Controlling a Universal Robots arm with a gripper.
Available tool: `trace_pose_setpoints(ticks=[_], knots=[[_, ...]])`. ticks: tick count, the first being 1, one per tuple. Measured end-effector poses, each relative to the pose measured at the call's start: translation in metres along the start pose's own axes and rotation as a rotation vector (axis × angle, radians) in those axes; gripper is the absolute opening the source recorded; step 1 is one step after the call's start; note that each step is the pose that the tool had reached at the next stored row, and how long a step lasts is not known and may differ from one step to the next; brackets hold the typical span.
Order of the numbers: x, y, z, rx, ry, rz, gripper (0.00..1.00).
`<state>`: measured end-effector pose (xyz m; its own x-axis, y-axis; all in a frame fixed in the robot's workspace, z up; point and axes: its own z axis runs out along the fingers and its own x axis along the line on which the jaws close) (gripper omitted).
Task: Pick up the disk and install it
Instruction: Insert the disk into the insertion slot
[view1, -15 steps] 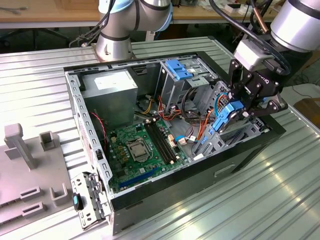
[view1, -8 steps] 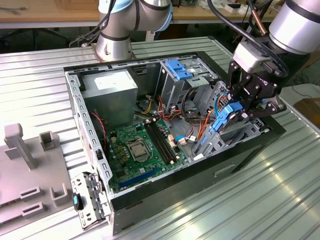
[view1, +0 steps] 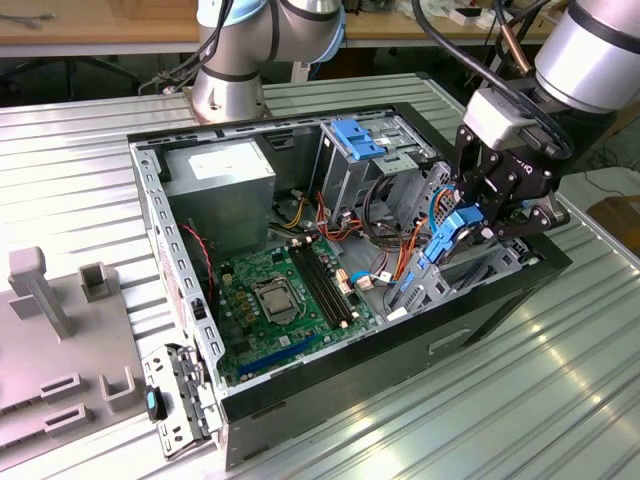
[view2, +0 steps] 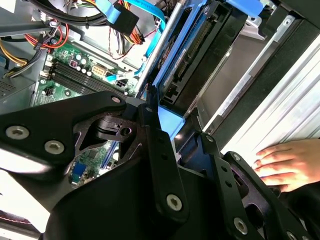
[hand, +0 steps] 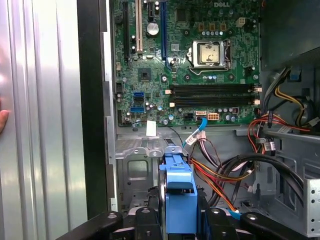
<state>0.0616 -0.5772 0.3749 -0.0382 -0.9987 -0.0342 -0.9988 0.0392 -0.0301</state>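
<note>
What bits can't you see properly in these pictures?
1. The disk, exterior view: mostly hidden by the gripper holding it.
2. A person's hand, second wrist view: cut off by the picture's edge.
3. How far the disk sits in the drive cage, exterior view: gripper covers it.

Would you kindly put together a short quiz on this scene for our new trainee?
1. True or false: the end effector is gripping the blue-framed disk.
2. Where is the disk? A) flat on the motherboard B) set down outside the computer C) tilted at the edge of the case, on the exterior view's right.
3. Fill in: in the second wrist view, a person's ____ rests on the ribbed table.
Key: 1 true; 2 C; 3 hand.
</note>
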Motion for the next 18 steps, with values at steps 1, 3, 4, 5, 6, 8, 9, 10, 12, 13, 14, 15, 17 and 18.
trace_pose_setpoints(ticks=[1, 3, 4, 5, 6, 8, 9, 10, 12, 13, 14, 15, 17, 18], knots=[[0.0000, 0.0000, 0.0009, 0.0000, -0.0002, 0.000, 0.37], [0.0001, 0.0000, 0.0017, 0.0000, -0.0001, 0.000, 0.37], [0.0001, 0.0001, 0.0024, 0.0000, -0.0001, 0.000, 0.37], [0.0001, 0.0001, 0.0029, 0.0000, -0.0001, 0.000, 0.37], [0.0001, 0.0001, 0.0034, 0.0000, -0.0002, 0.000, 0.37], [0.0002, 0.0001, 0.0045, 0.0000, -0.0001, 0.000, 0.37], [0.0002, 0.0001, 0.0048, 0.0000, 0.0000, 0.000, 0.37], [0.0002, 0.0001, 0.0055, 0.0000, -0.0001, 0.000, 0.37], [0.0002, 0.0002, 0.0065, 0.0000, -0.0001, 0.000, 0.37], [0.0002, 0.0002, 0.0070, 0.0000, -0.0001, 0.000, 0.37], [0.0003, 0.0002, 0.0074, 0.0000, -0.0002, 0.000, 0.37], [0.0003, 0.0002, 0.0078, 0.0000, -0.0001, 0.000, 0.37], [0.0003, 0.0003, 0.0088, 0.0000, -0.0001, 0.000, 0.37], [0.0003, 0.0003, 0.0093, 0.0000, -0.0001, 0.000, 0.37]])
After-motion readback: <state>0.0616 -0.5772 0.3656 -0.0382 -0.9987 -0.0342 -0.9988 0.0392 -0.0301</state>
